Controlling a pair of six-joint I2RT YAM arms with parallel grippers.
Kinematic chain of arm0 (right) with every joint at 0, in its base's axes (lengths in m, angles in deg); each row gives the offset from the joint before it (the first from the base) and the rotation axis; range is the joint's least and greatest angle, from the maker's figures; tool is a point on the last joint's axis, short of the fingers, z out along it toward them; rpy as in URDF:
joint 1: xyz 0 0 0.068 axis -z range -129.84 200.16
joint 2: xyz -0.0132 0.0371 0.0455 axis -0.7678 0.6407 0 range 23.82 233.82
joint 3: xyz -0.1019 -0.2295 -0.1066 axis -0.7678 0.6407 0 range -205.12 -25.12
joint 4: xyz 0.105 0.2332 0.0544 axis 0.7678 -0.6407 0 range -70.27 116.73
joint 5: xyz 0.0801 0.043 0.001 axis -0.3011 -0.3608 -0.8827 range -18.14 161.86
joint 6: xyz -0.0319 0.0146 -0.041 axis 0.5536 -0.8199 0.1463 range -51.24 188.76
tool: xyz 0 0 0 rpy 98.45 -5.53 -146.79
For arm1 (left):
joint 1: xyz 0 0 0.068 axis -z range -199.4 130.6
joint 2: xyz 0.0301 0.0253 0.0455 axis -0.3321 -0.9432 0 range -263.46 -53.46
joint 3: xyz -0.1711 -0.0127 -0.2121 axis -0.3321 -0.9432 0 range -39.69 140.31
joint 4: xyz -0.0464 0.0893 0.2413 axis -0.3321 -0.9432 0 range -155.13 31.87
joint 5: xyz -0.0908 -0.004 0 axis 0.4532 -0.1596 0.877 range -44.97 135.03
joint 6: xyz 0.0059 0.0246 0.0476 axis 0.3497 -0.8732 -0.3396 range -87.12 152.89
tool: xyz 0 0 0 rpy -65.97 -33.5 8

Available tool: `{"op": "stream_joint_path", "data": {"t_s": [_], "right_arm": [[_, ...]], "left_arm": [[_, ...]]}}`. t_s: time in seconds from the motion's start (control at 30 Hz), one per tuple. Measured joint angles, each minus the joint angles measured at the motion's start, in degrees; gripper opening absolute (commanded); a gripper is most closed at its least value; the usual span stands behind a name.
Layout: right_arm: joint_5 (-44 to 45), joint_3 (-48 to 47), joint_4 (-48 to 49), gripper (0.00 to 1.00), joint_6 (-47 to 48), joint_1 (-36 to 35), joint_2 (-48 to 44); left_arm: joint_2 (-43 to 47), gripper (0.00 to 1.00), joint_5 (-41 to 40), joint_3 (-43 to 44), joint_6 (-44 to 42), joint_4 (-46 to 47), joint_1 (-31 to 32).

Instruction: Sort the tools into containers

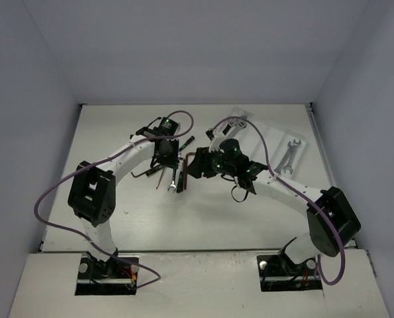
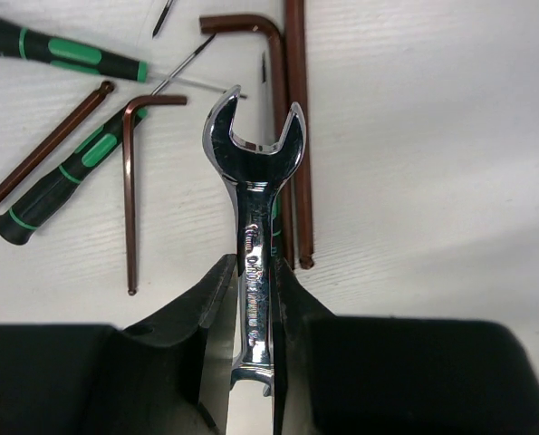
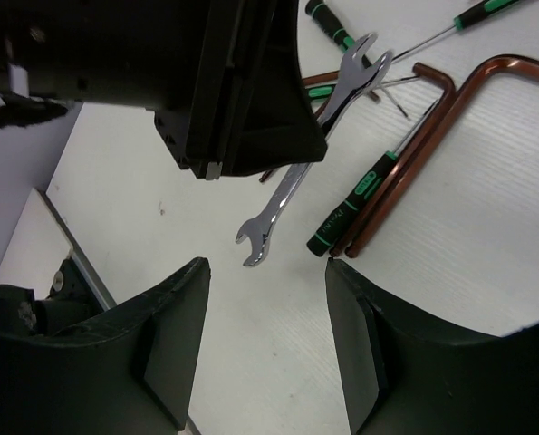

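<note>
Our left tool [image 2: 251,290] is clenched on a silver open-end wrench [image 2: 255,181], held above the screwdrivers [image 2: 56,186] and hex keys [image 2: 294,136] lying on the bench [image 2: 432,136]. Our right tool [image 3: 267,272] hangs released nearby. Farther right, the tray [image 1: 263,129] holds silver wrenches [image 1: 287,156] in a right-hand compartment.

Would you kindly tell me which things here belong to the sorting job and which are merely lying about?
Job: open-end wrench in the left gripper, green-and-black screwdrivers, brown hex keys, white plastic tray, wrenches in it.
Just there: purple cables, white table.
</note>
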Motion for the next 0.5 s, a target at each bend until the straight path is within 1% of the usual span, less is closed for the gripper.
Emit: {"op": "stream_joint_path", "data": {"t_s": [0.17, 0.5], "right_arm": [[0.1, 0.0, 1.6, 0.51, -0.4, -1.6, 2.4], [2.0, -1.5, 2.6, 0.51, -0.3, -1.8, 5.8]], "left_arm": [[0.4, 0.00, 1.7, 2.8, 1.3, 0.2, 0.0], [3.7, 0.00, 5.7, 3.1, 5.4, 1.0, 0.0]]}}
